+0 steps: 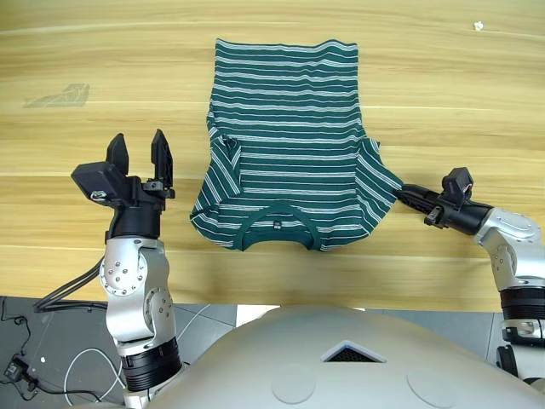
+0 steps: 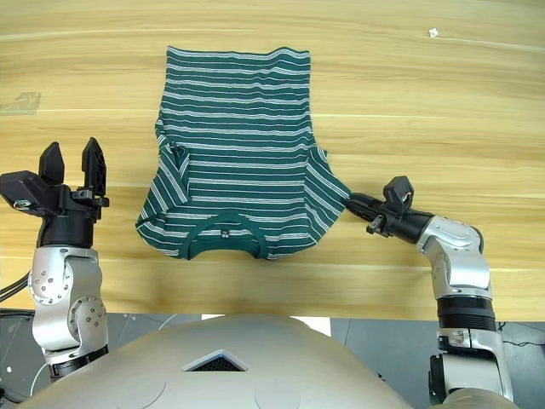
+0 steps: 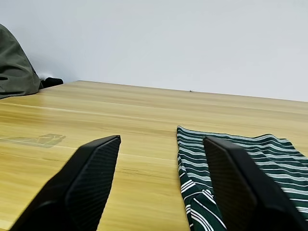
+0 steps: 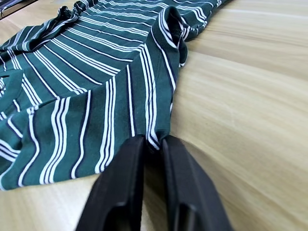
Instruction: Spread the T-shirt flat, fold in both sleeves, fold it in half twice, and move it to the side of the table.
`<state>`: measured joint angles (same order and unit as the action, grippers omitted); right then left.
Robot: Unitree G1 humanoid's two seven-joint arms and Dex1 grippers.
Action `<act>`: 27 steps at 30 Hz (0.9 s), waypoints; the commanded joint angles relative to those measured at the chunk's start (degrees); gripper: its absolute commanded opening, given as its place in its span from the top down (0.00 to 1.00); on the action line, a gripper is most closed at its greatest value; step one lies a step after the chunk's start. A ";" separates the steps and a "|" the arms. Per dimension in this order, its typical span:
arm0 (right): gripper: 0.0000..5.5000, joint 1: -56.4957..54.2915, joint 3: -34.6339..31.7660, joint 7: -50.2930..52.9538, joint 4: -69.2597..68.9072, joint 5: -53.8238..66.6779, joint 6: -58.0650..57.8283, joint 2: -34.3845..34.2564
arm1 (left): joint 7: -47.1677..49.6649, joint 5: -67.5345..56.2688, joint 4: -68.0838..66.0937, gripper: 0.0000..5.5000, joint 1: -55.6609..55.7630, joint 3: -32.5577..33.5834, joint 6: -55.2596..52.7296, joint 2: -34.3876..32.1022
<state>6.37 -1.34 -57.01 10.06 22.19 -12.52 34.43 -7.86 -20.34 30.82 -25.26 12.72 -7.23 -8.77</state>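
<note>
A dark green T-shirt (image 1: pixel 289 145) with white stripes lies on the wooden table (image 1: pixel 102 51), collar toward me and hem at the far side. Its left sleeve (image 1: pixel 223 149) is bunched against the body. My right gripper (image 1: pixel 407 192) is shut on the tip of the right sleeve (image 4: pixel 153 139), drawing the fabric out to a point. My left gripper (image 1: pixel 142 153) stands open above the table, to the left of the shirt, with nothing between its fingers (image 3: pixel 96 168). The shirt's left edge (image 3: pixel 192 163) lies just beside it.
A grey smudge (image 1: pixel 58 95) marks the table at the far left, and a small white scrap (image 1: pixel 479 25) lies at the far right. A dark olive cloth (image 3: pixel 14 67) sits beyond the table's far left end. Cables (image 1: pixel 60 298) hang below the front edge.
</note>
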 commanded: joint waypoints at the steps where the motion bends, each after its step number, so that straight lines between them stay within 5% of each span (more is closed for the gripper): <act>1: 0.99 -1.14 0.07 0.04 0.94 -1.01 0.64 -0.40 | -0.35 0.69 -1.34 0.42 0.49 -0.59 0.26 0.52; 16: 0.99 1.82 1.22 -1.34 -18.12 1.16 0.07 -0.27 | -0.94 2.15 -3.57 0.42 0.62 -2.11 1.74 1.16; 27: 0.99 -1.06 12.47 4.19 -19.43 -3.41 -1.72 -7.31 | -0.85 3.29 -5.49 0.42 1.20 -2.34 3.32 1.47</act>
<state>6.19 9.59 -53.54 -9.55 19.51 -13.14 27.98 -8.49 -17.65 26.31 -24.16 10.19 -4.26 -7.57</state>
